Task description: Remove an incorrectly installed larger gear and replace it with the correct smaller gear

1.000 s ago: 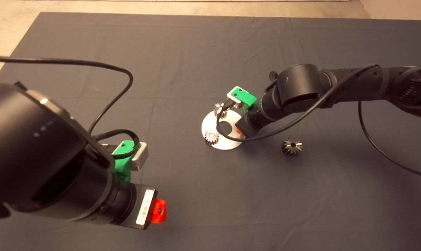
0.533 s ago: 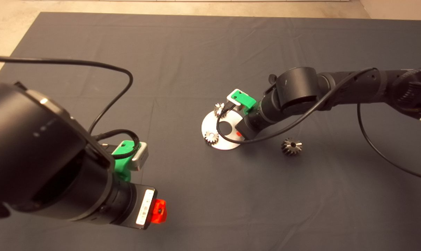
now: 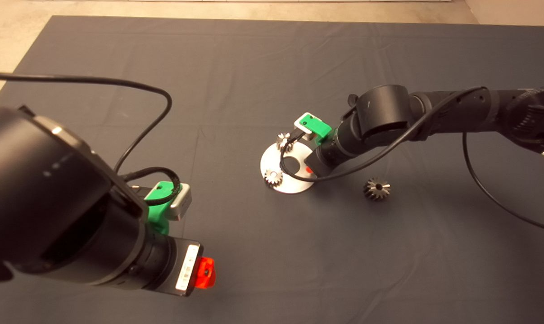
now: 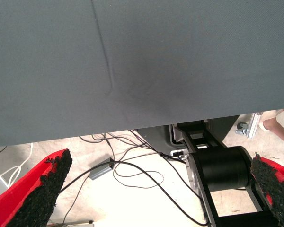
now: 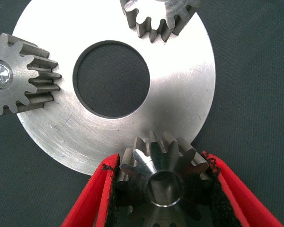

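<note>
While the larger gear [image 3: 376,188] already lies off on the mat [image 3: 254,67], the right gripper [image 5: 163,189] clamps the smaller gear [image 5: 163,177] at the disc's [image 5: 180,94] rim, seating apparently unfinished; the left gripper [image 4: 151,189] waits open.

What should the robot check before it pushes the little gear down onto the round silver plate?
1. Right gripper shut on the smaller gear: ok.
2. Gear over the round plate rim: ok.
3. Gear lined up with a pin: cannot tell, the gear hides it.
4. Two other pinions seated on the plate: ok.
5. Larger gear off the plate, on the mat: ok.
6. Left gripper open, away from the work: ok.
</note>
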Robot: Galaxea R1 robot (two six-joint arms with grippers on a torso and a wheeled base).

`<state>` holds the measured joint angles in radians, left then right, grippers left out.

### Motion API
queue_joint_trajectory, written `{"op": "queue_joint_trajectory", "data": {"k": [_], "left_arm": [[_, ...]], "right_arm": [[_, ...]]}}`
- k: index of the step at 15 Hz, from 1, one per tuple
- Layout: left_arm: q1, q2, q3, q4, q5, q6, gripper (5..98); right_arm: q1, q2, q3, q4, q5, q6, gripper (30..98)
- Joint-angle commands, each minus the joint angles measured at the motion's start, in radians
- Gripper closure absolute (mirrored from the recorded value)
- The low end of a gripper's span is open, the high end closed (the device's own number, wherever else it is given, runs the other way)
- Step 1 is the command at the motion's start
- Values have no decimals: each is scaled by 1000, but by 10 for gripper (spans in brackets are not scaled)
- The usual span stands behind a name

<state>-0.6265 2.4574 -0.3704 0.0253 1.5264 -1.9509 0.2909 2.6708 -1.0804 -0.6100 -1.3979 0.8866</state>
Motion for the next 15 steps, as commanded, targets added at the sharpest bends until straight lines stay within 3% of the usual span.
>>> {"op": "queue_joint_trajectory", "data": {"k": [1,15], "left_arm": [[-15,1,16,-27,132,-3,54],[-15,1,16,-25,132,-3,54]], "right_arm": [[24,3,1,-36,8,3,873],[24,12,-5,-36,10,3,873]]}}
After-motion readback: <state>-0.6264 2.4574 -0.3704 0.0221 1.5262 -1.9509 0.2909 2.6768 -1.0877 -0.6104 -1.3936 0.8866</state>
